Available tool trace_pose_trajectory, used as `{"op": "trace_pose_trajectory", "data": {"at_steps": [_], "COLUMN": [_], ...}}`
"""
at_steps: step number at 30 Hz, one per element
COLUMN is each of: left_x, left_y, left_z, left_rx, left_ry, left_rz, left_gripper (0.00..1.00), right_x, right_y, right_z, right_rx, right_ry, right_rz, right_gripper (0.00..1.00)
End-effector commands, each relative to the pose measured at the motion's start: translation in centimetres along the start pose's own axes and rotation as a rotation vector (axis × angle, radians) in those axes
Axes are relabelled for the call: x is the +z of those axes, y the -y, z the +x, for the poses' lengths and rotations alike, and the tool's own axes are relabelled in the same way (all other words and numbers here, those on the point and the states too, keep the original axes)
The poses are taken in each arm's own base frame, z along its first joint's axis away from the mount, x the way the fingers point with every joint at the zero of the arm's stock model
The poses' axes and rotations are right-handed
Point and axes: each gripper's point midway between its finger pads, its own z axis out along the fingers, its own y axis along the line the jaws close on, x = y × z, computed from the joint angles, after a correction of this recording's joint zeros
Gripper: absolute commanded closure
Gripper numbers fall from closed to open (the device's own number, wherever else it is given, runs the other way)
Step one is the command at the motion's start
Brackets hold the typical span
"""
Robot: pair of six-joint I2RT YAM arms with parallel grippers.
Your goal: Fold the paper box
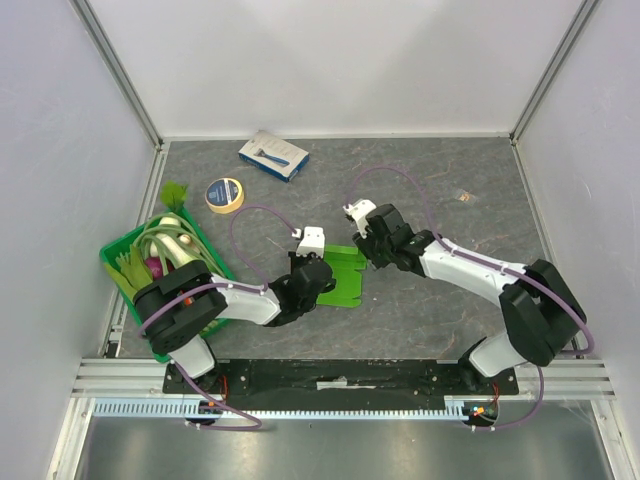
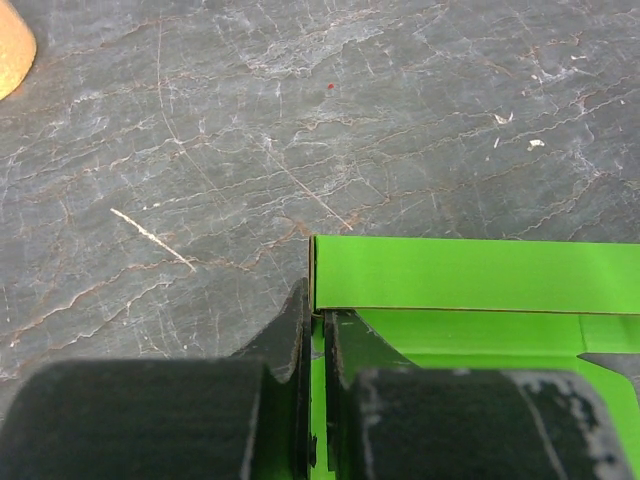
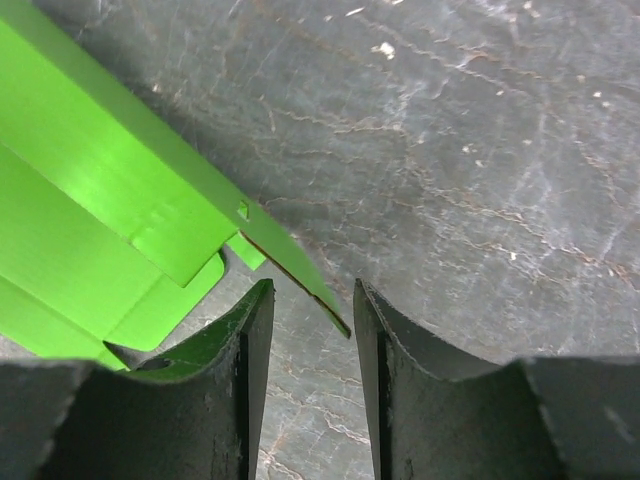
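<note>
The paper box [image 1: 345,275] is a lime-green sheet of thin card lying partly folded in the middle of the table. My left gripper [image 1: 316,274] is at its left edge, shut on a thin wall of the paper box [image 2: 470,275] pinched between the two fingers [image 2: 318,330]. A folded panel stands up just beyond the fingertips. My right gripper [image 1: 367,247] is at the box's far right corner and stands open. In the right wrist view a pointed corner of a raised flap [image 3: 300,275] reaches into the gap of the gripper [image 3: 310,300], touching neither finger.
A darker green crate [image 1: 118,262] with vegetables stands at the left edge. A roll of tape [image 1: 224,195] and a blue-and-white flat carton [image 1: 273,155] lie at the back left. The tape's rim [image 2: 10,50] shows in the left wrist view. Grey walls enclose the table.
</note>
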Motion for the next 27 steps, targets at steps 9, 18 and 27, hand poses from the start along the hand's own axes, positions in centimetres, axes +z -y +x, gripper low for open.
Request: {"op": "trace_pose_trajectory", "data": {"at_steps": [9,18,27], "left_x": [0.1,0.2,0.3], "left_y": [0.6,0.9,1.3], "left_z": [-0.9,-0.6,-0.4], "left_rx": [0.037,0.011,-0.013], "left_ry": [0.069,0.058,0.039], "left_rz": [0.042,0.045,0.048], "left_gripper": [0.98,0.98,0.98], "right_x": [1.3,1.9,1.5], "right_y": [-1.0,-3.0,-3.8], "right_z": [-2.3,-2.2,-3.4], "right_rx": [-0.129,0.008,0.448], "right_ry": [0.071,0.027,-0.04], "right_rz": [-0.071,-0.153,-0.111], "right_gripper": [0.57,0.94,1.0]}}
